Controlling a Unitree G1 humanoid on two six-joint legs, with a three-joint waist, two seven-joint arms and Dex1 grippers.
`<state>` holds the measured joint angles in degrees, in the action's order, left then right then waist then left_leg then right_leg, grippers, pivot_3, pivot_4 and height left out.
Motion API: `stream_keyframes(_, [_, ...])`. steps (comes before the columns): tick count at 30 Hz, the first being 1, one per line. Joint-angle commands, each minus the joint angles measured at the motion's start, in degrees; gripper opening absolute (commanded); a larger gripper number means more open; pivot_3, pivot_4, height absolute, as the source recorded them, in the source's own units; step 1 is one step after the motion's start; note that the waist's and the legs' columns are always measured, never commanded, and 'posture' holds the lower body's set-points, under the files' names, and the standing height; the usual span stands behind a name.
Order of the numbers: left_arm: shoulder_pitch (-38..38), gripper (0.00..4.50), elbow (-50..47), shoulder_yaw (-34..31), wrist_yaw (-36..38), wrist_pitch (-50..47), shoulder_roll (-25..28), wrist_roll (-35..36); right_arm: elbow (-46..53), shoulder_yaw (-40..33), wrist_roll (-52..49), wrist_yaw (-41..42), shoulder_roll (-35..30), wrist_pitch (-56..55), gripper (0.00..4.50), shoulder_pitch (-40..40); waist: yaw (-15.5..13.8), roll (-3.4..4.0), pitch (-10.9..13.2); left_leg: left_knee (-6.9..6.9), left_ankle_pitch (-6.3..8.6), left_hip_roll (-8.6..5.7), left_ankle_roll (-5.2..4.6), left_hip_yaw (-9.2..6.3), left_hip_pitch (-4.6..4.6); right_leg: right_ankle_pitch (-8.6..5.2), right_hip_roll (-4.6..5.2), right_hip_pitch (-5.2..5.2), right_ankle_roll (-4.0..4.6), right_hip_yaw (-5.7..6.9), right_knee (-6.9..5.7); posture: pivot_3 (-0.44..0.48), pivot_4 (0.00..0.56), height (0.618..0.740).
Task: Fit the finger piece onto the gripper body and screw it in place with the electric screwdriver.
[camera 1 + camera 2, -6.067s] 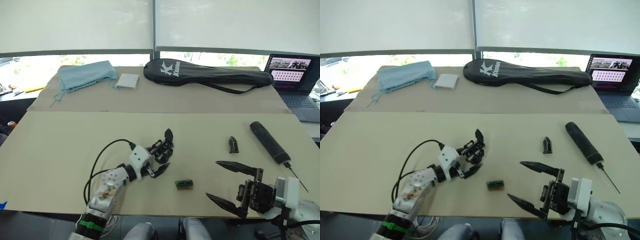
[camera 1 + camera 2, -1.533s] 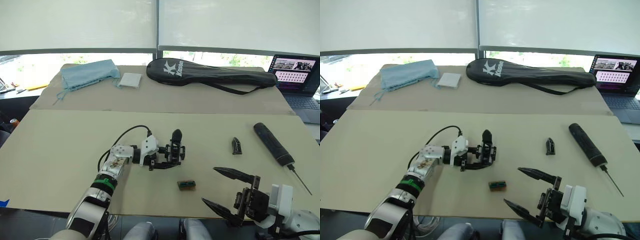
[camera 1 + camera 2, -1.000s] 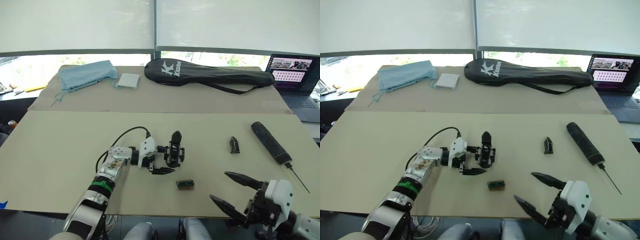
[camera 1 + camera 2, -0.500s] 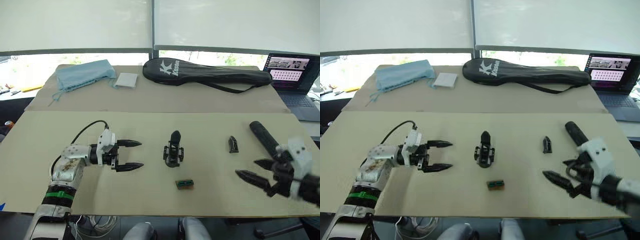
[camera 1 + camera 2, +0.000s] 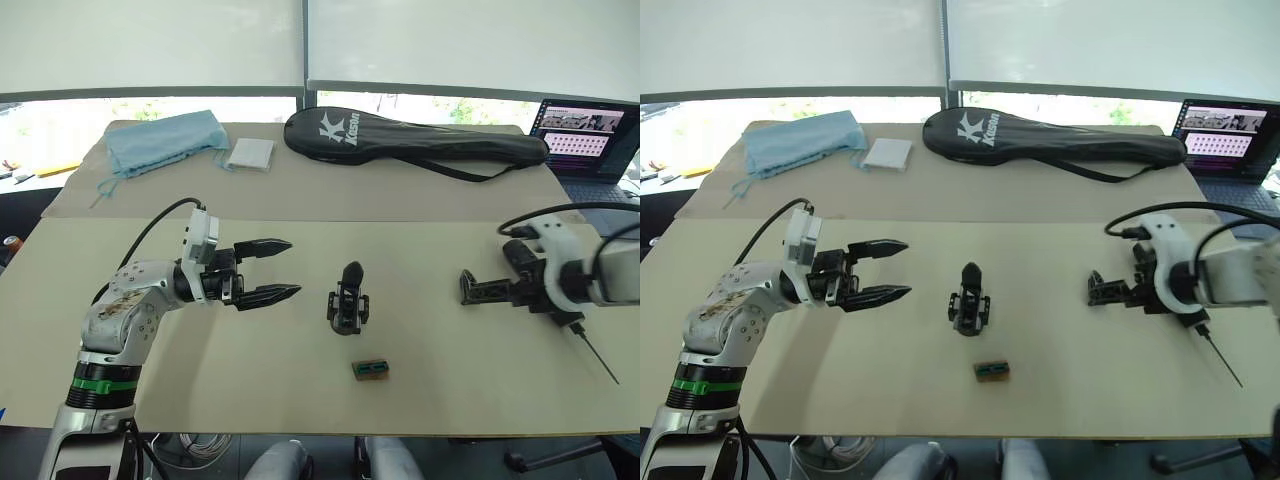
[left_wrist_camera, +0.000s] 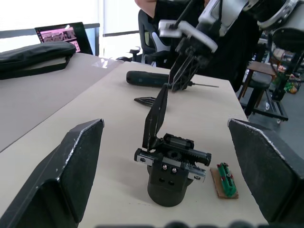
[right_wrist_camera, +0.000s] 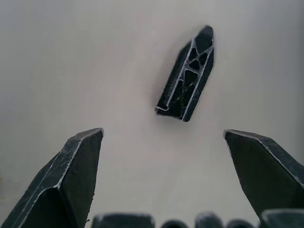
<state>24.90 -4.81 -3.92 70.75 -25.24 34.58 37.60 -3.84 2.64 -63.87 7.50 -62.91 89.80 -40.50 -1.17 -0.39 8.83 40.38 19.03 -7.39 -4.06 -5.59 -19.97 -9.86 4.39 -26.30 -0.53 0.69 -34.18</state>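
- Since half a second ago: right gripper (image 5: 470, 288) swung in from lower right to centre right, now over finger piece (image 7: 187, 74).
- Left gripper (image 5: 282, 269) raised well up at centre left, jaws spread, holding nothing, pointing at gripper body (image 5: 347, 300).
- Gripper body upright at centre of table (image 5: 300, 385), well apart from both grippers; small green-and-brown box (image 5: 371, 369) just below it.
- Right gripper jaws spread, flanking finger piece lying flat, not touching.
- Electric screwdriver (image 6: 147, 78) on table at right, mostly hidden behind right arm; thin bit (image 5: 598, 358) visible lower right.
- Black racket bag (image 5: 400, 140) at upper centre.
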Motion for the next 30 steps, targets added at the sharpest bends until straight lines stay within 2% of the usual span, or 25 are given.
stream_keyframes(1, [0.8,4.42,-2.4,-0.5,-0.1,-1.2,0.7,1.4,-3.0,4.3,8.1,3.4,1.1,1.3,4.5,-5.6,-0.1,0.01,0.0,0.03,0.0,0.0,0.0,0.0,-0.03,0.01,0.0,-0.03,0.01,0.02,-0.01,0.0,0.15,0.74])
stream_keyframes(4, [0.5,4.42,-3.0,0.0,-0.1,-1.5,0.9,1.2,-6.3,6.8,13.7,4.6,4.0,1.0,4.5,-8.0,0.1,0.01,0.0,0.06,-0.01,-0.01,0.0,0.0,-0.04,0.04,-0.01,-0.02,0.01,0.03,0.0,0.0,0.15,0.74])
stream_keyframes(10, [-0.7,4.42,-3.9,0.7,0.1,-1.2,1.2,0.7,-10.8,5.8,21.2,6.0,9.9,2.3,4.5,-10.2,0.4,0.02,0.0,0.25,-0.02,-0.02,0.03,0.0,-0.05,0.11,-0.03,-0.01,0.03,0.03,-0.07,0.0,0.15,0.74])
stream_keyframes(16, [-1.8,4.42,-5.6,0.8,-0.5,-1.4,1.1,1.2,-12.9,6.3,27.7,7.5,13.0,1.2,4.5,-9.7,0.4,0.04,0.0,0.44,-0.03,-0.03,0.05,0.0,-0.07,0.13,-0.03,-0.03,0.05,0.0,-0.32,0.0,0.15,0.74])
stream_keyframes(20, [-2.1,4.5,-5.8,0.8,-0.7,-1.2,1.2,1.0,-15.3,4.2,32.1,6.9,16.0,-0.8,3.36,-9.5,0.5,0.02,0.0,0.49,-0.04,-0.03,0.06,0.0,-0.06,0.14,-0.04,-0.01,0.06,-0.01,-0.39,0.0,0.15,0.74])
stream_keyframes(25, [-2.4,4.5,-6.2,0.5,-0.9,-1.1,1.4,1.0,-14.7,2.0,35.1,7.9,18.4,-1.3,1.54,-8.5,1.0,0.0,-0.1,0.53,-0.06,-0.03,0.09,0.01,0.02,0.15,-0.05,-0.01,0.08,-0.07,-0.64,0.0,0.15,0.74])
stream_keyframes(30, [-2.5,4.5,-6.3,0.6,-1.0,-1.2,1.5,1.1,-12.7,4.2,36.8,11.5,18.1,-2.5,1.54,-7.8,1.1,0.01,-0.1,0.54,-0.07,-0.04,0.12,0.02,0.06,0.16,-0.05,-0.01,0.1,-0.11,-0.69,0.0,0.15,0.74])
